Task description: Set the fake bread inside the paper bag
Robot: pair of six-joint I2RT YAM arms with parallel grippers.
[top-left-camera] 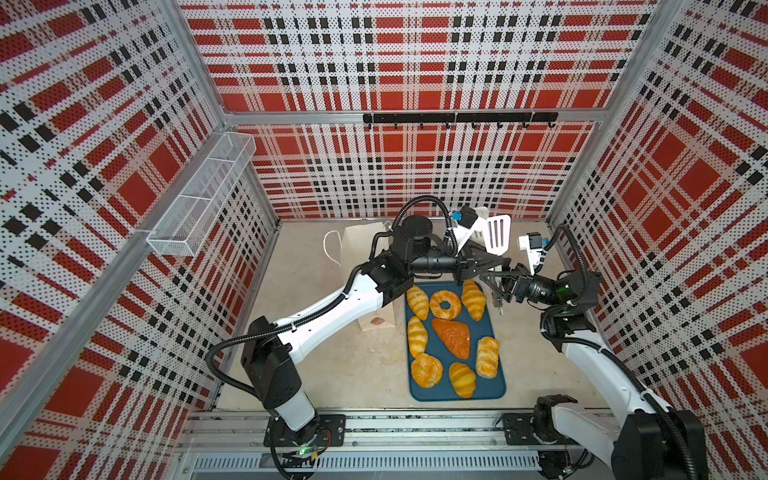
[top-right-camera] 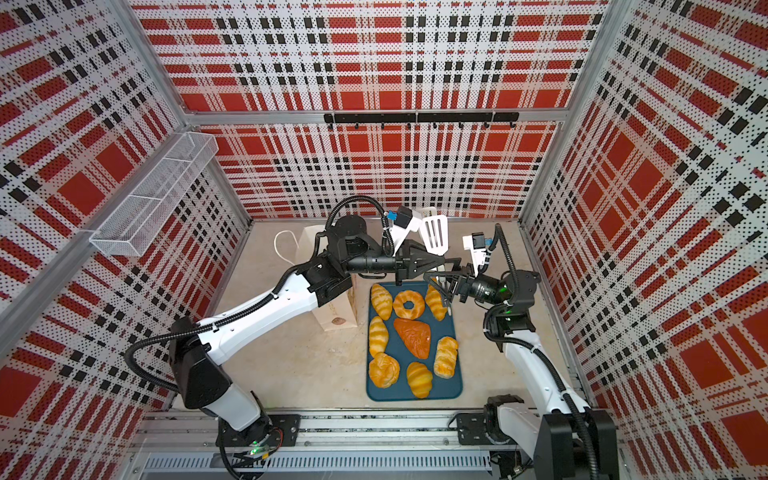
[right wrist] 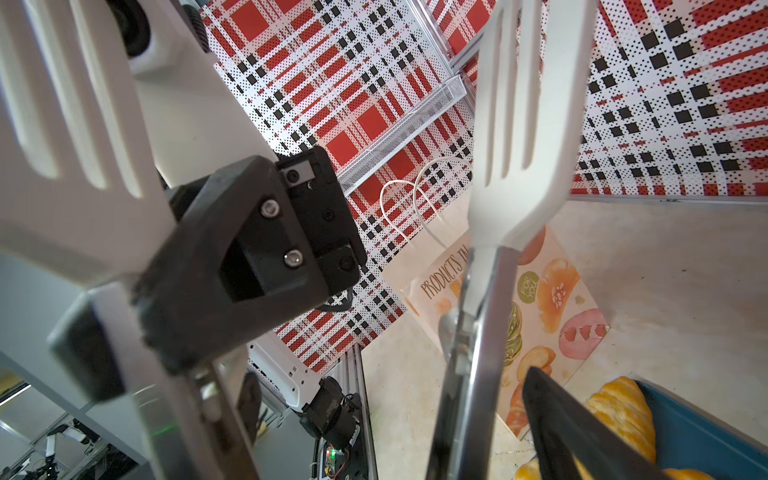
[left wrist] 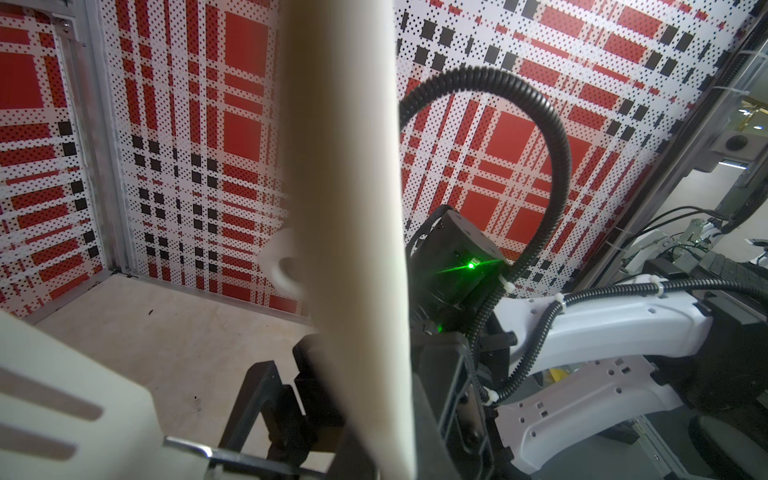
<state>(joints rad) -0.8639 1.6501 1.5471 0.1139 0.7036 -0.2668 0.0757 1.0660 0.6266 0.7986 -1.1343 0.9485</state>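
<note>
Paper bag (right wrist: 557,291) print reads "PRODUCTS…" & "FOR YOU".

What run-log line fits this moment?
left gripper: shut on tongs | right gripper: open near tongs | fake bread: all eight on tray | paper bag: upright

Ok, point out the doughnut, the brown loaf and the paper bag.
doughnut (top-left-camera: 435,304): in a top view, left of its ring
brown loaf (top-left-camera: 452,337): in a top view, its middle
paper bag (right wrist: 573,291): right wrist view, printed face
</note>
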